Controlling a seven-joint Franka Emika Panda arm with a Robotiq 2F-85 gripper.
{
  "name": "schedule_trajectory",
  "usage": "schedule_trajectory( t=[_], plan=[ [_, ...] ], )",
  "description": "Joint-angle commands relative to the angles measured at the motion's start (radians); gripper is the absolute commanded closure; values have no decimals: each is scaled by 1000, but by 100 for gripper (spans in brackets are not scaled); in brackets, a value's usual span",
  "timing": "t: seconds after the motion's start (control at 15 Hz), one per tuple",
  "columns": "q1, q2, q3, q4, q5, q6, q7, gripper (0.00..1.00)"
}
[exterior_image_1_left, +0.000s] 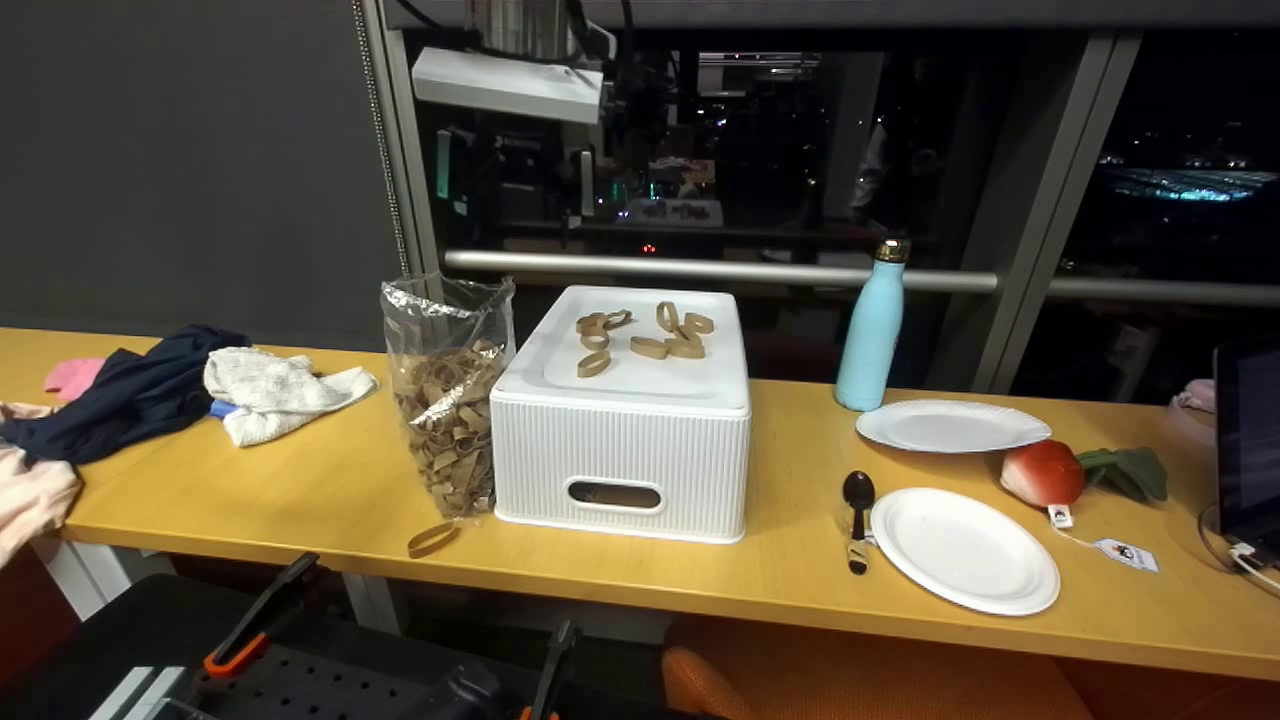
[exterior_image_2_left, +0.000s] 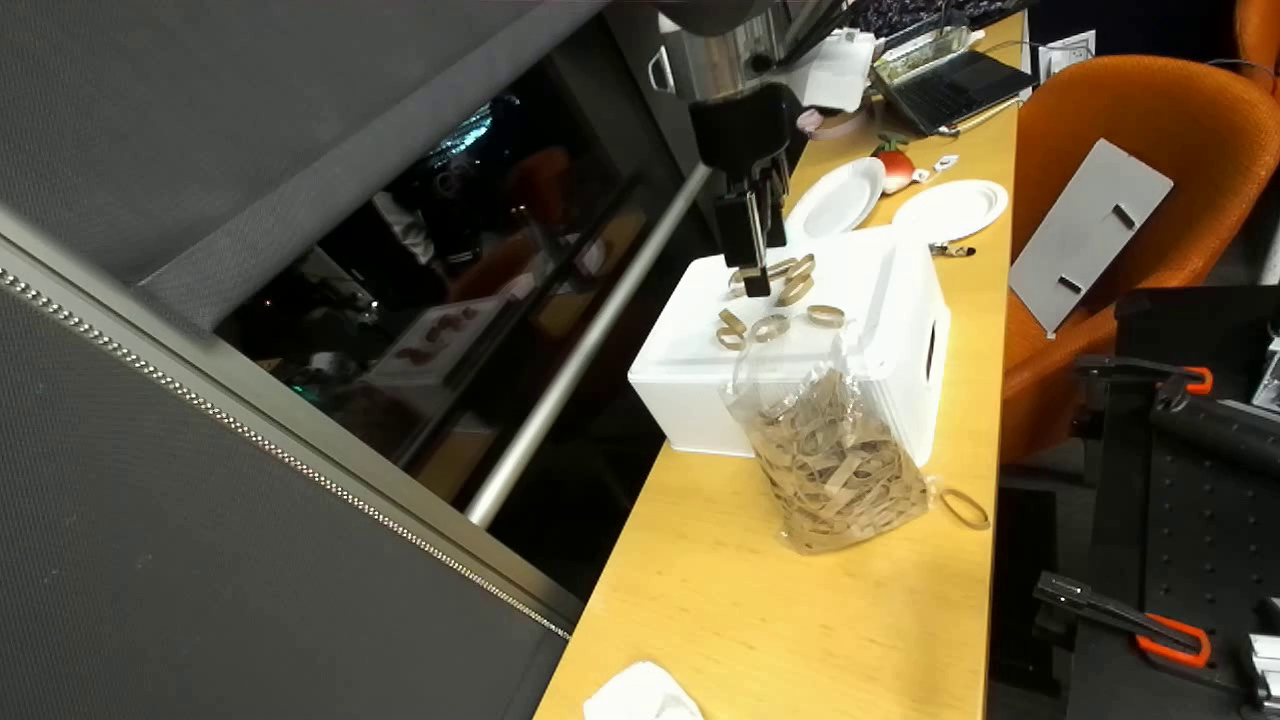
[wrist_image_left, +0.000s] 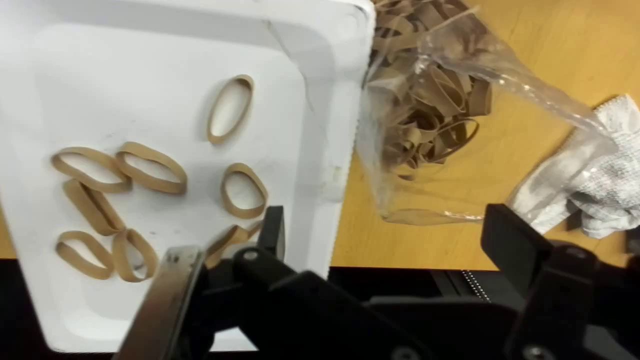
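My gripper (wrist_image_left: 384, 222) stands open, its two black fingers wide apart with nothing held between them. In both exterior views it hangs in the air above and behind a ribbed white box (exterior_image_1_left: 620, 460). Several tan rubber bands (wrist_image_left: 152, 167) lie scattered on the box's recessed lid (wrist_image_left: 145, 65). One oval band (wrist_image_left: 230, 110) lies apart from the cluster. Beside the box a clear plastic bag (exterior_image_2_left: 830, 460), open at the top, is filled with more tan bands. In the wrist view the bag's mouth lies beyond the gap between the fingers. A single band (exterior_image_1_left: 432, 540) rests near the table's front edge.
A blue bottle (exterior_image_1_left: 872, 330), two white plates (exterior_image_1_left: 965, 550), a dark spoon (exterior_image_1_left: 858, 515) and a red-and-white plush vegetable (exterior_image_1_left: 1043, 473) stand or lie beside the box. Cloths (exterior_image_1_left: 275, 385) lie on the bag's far side. A window rail (exterior_image_1_left: 700, 265) runs behind the table.
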Motion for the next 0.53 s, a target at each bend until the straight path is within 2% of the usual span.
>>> schedule_trajectory(
  t=[0.0, 0.47],
  plan=[
    [-32, -23, -43, -31, -61, 36, -15, 0],
    [-82, 83, -80, 23, -81, 118, -123, 0]
  ],
)
